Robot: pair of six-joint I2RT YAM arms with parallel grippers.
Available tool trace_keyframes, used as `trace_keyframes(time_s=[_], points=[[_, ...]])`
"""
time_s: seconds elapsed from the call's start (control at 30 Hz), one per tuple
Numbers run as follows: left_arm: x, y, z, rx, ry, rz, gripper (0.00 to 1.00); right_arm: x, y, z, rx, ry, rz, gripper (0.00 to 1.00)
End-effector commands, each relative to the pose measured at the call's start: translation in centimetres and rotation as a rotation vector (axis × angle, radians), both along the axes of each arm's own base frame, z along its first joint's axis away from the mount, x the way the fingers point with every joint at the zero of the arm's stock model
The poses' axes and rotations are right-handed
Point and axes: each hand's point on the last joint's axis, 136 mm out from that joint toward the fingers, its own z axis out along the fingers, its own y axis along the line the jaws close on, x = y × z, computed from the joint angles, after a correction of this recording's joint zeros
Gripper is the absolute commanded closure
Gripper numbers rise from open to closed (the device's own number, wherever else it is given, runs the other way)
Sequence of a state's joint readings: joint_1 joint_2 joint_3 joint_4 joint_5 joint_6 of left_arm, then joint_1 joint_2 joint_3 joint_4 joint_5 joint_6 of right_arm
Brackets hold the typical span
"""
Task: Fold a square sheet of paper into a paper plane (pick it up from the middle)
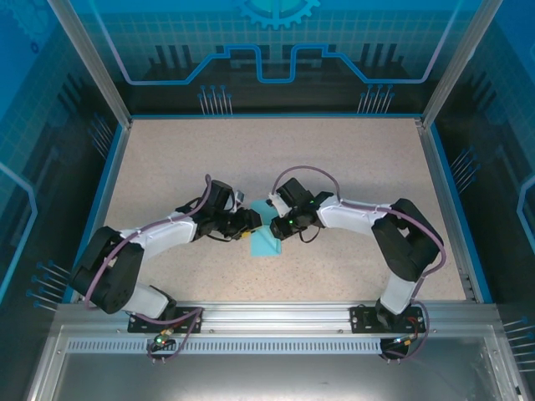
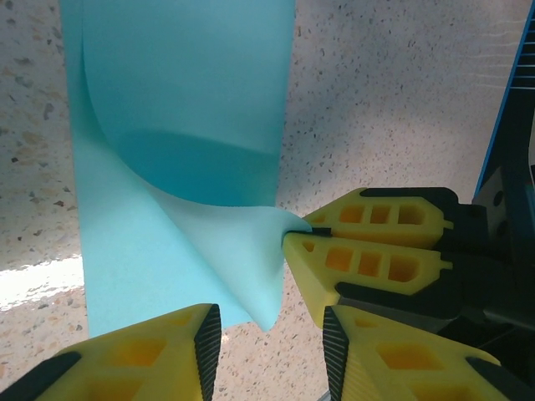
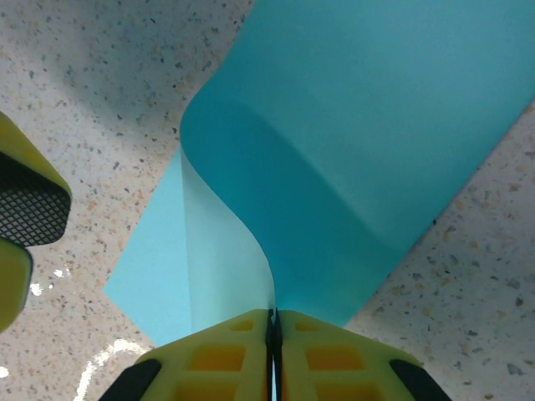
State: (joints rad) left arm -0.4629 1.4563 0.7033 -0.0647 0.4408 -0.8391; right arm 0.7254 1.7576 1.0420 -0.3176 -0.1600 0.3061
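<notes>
The square sheet of paper [image 1: 266, 243] is light cyan-blue and lies on the table between both arms, with one side curled up. My right gripper [image 3: 274, 317] is shut on the lifted edge of the sheet [image 3: 359, 125]. The left wrist view shows its yellow fingers [image 2: 376, 251] pinching that raised flap [image 2: 242, 242]. My left gripper [image 2: 269, 338] is open, and the flap's lower corner hangs just at its mouth without being clamped. One left finger [image 3: 25, 209] shows beside the sheet in the right wrist view. A paper plane is out of view.
The speckled beige table [image 1: 276, 159] is bordered by a blue rim [image 1: 109, 192] and transparent blue walls. A metal rail [image 1: 276, 316] carrying the arm bases runs along the near edge.
</notes>
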Motion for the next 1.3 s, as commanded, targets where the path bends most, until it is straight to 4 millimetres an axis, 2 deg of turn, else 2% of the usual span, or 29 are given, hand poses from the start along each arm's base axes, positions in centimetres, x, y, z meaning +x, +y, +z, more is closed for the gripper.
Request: trace_keyframes(time_s=[0.0, 0.43, 1.0, 1.27], points=[[0.0, -0.3, -0.4, 0.004, -0.001, 0.003, 0.60, 0.5, -0.7, -0.3, -0.043, 0.004, 0.016, 0.89], [0.0, -0.4, -1.2, 0.015, 0.008, 0.010, 0.61, 1.6, -0.8, -1.0, -0.098, -0.016, 0.040, 0.89], [0.3, -0.5, -1.8, 0.019, 0.020, 0.034, 0.64, 2.0, -1.2, -1.6, -0.119, -0.014, 0.038, 0.88], [0.6, -0.7, -1.9, -0.003, 0.023, 0.050, 0.71, 2.0, -1.3, -2.0, -0.123, -0.010, 0.032, 0.88]])
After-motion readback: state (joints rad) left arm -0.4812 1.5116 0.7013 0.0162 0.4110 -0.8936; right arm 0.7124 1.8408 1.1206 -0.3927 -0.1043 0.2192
